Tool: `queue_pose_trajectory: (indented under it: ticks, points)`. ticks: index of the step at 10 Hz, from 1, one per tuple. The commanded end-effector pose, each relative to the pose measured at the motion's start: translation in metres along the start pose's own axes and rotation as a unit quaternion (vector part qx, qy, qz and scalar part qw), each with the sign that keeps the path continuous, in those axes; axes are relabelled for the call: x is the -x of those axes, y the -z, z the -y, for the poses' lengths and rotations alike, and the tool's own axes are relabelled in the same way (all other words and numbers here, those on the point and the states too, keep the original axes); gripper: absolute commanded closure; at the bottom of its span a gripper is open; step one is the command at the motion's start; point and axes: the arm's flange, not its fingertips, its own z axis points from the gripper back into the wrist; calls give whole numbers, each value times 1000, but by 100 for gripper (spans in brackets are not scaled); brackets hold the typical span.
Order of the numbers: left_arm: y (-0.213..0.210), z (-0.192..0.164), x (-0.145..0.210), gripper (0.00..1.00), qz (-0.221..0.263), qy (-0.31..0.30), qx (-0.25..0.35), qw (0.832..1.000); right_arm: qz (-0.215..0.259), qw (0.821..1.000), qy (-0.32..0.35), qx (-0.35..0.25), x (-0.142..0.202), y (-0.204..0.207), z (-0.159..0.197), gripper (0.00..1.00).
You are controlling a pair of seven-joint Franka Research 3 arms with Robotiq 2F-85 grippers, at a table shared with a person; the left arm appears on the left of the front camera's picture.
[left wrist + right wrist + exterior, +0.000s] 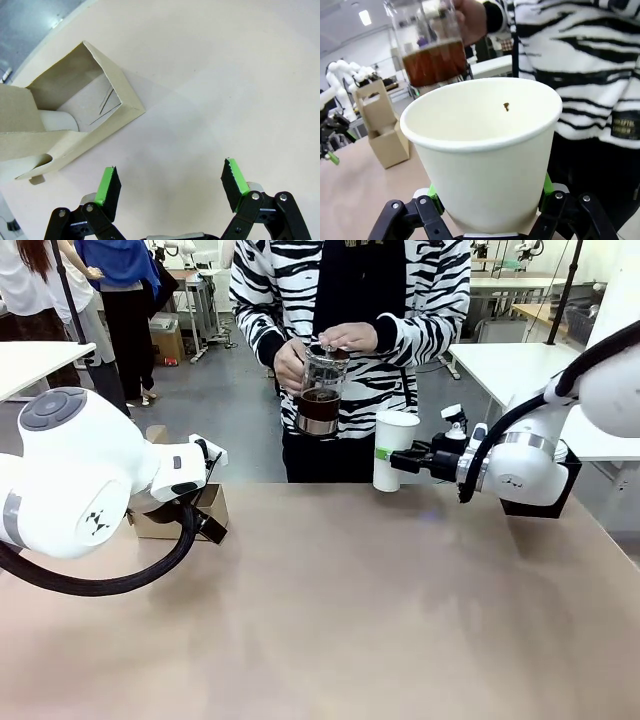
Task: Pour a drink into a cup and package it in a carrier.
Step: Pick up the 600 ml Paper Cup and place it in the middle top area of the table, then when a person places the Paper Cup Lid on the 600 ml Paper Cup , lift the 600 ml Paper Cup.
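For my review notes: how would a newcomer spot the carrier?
Start at the left side of the table, behind the robot's left arm. The carrier stands there. It is the only brown cardboard thing on it, unlike the white cup and the glass pitcher.

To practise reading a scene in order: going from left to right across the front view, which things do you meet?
Cardboard cup carrier → glass pitcher of brown drink, held in the person's hands → white paper cup → right arm.
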Motion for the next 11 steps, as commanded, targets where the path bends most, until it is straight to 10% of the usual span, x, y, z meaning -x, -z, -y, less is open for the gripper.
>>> queue_pose_trajectory:
  ticks: [1,11]
  points:
    - [0,0,0,0,1,0,1,1000,10,999,-10,33,4,7,5,19]
    - [0,0,0,0,1,0,1,1000,-1,1000,3,6,8,-1,4,19]
